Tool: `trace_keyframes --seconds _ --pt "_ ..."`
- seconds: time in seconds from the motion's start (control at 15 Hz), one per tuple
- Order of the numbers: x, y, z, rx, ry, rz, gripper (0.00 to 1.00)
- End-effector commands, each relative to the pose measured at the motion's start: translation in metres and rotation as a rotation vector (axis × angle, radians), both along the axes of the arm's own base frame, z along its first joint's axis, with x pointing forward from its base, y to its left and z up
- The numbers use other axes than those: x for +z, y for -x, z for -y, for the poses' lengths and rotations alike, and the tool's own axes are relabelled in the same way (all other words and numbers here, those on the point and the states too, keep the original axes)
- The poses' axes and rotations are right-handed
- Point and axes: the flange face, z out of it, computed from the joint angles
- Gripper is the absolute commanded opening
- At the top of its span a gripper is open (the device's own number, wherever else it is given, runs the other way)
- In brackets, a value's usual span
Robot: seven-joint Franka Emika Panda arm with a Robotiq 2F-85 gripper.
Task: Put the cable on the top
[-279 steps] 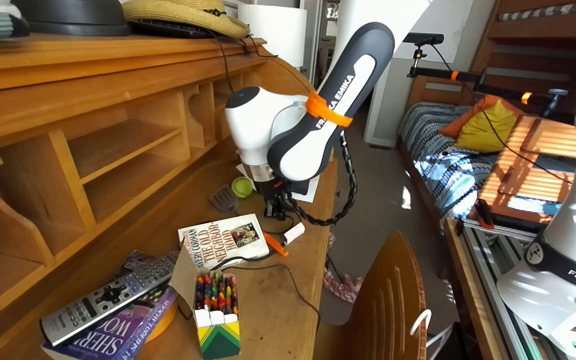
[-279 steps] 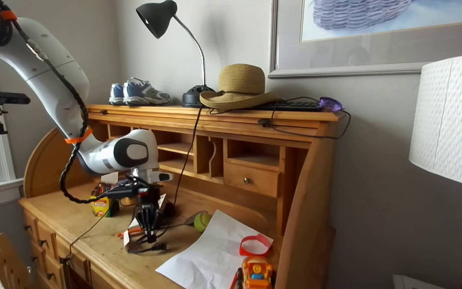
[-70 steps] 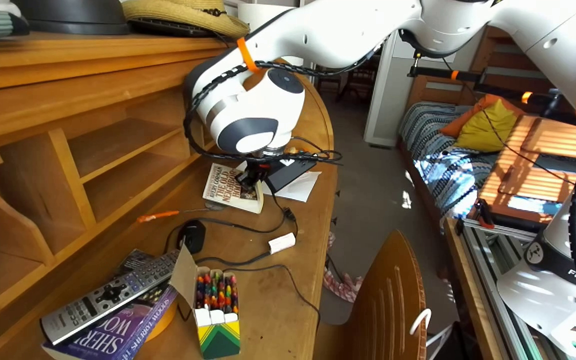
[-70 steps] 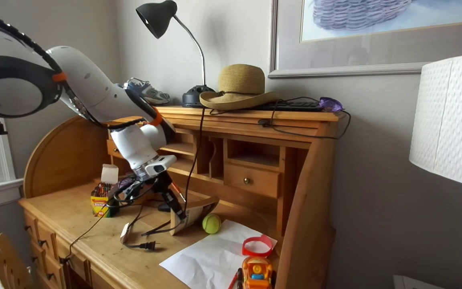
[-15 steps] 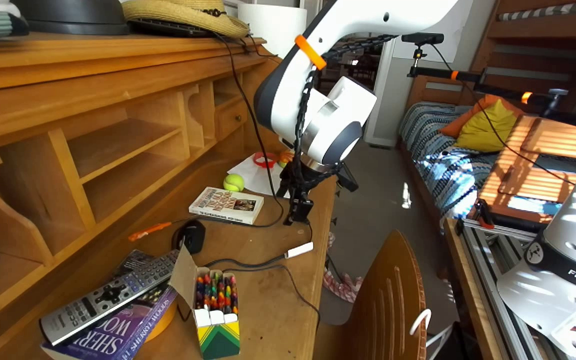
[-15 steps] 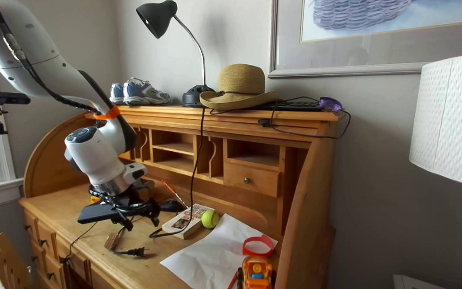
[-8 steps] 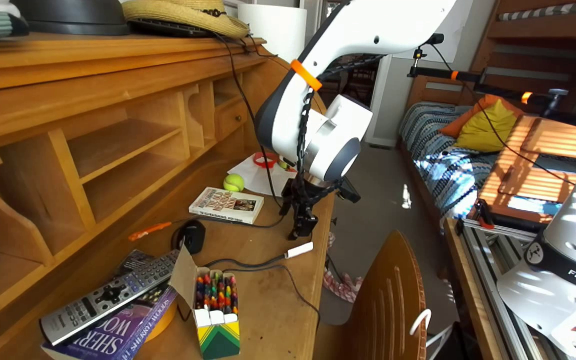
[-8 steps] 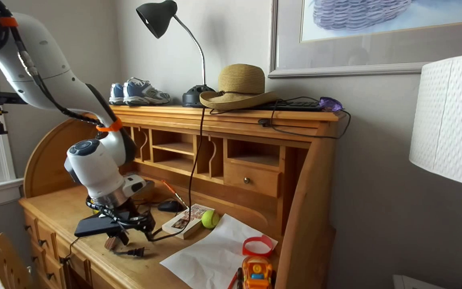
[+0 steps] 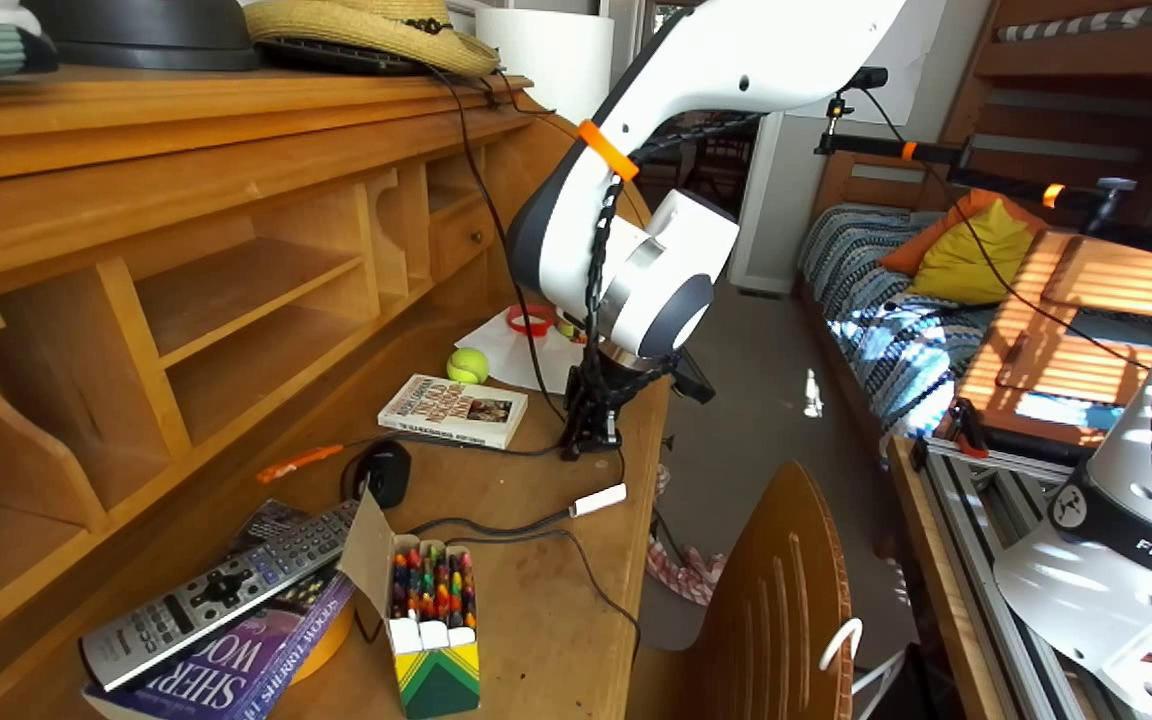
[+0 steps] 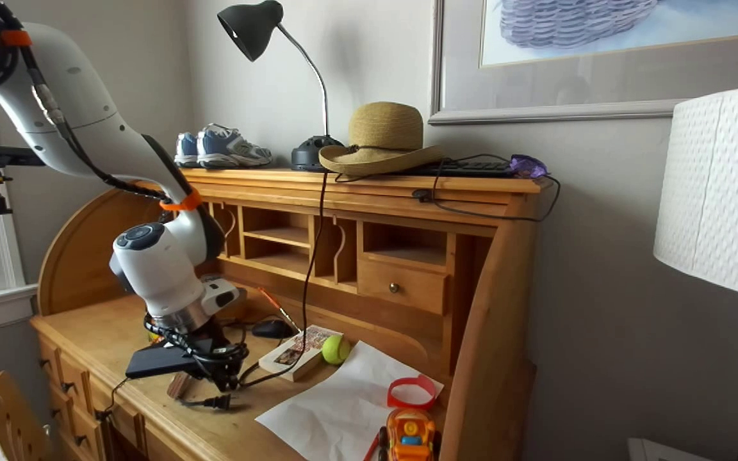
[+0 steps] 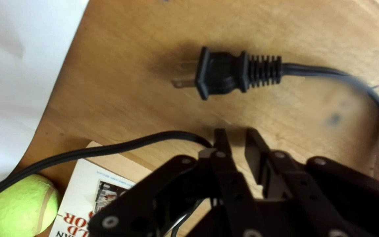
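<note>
- Top (image 10: 247, 178): both ext views, out of wrist frame.
- Cable (image 10: 311, 269): hangs from top's edge to desk (image 10: 103, 314); on wrist cam, runs up to one jaw's outer side.
- Gripper (image 11: 237, 140): low over desk; jaws close tog., slim gap (wrist cam only), nothing seen held.
- Plug (image 11: 220, 73): prongs on wrist cam; gripper blocks it in an ext view.

A straw hat (image 10: 385, 131) sits on the top (image 10: 266, 175) of the wooden desk (image 10: 497, 307); just left of the hat, in an exterior view, stands the lamp base (image 10: 311, 155); from below the hat the black cable (image 10: 323, 192) hangs down past the book (image 10: 287, 356); well below the hat and leftward, the gripper (image 10: 229, 384) hangs at the cable's lower bend; whether it grips is unclear; below the hat lies a tennis ball (image 10: 336, 349).
</note>
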Motion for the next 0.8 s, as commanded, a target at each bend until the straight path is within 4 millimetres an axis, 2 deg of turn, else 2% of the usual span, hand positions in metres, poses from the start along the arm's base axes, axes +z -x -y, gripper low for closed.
trace_keyframes --seconds 0.0,0.07,0.13,0.27,0.4,0.6,0.73 --pt "0.015 -0.007 0.014 -0.009 0.007 0.037 0.44" --pt "0.018 -0.006 0.016 -0.011 0.010 0.041 0.44" --pt "0.021 -0.004 0.015 -0.018 0.013 0.041 0.49" --pt "0.024 0.009 0.012 -0.016 0.010 0.027 0.64" --pt "0.033 0.006 0.013 -0.017 0.018 0.045 0.78" --pt "0.050 -0.028 0.021 0.035 0.041 0.122 0.99" --pt "0.048 -0.037 0.023 0.039 0.029 0.136 1.00"
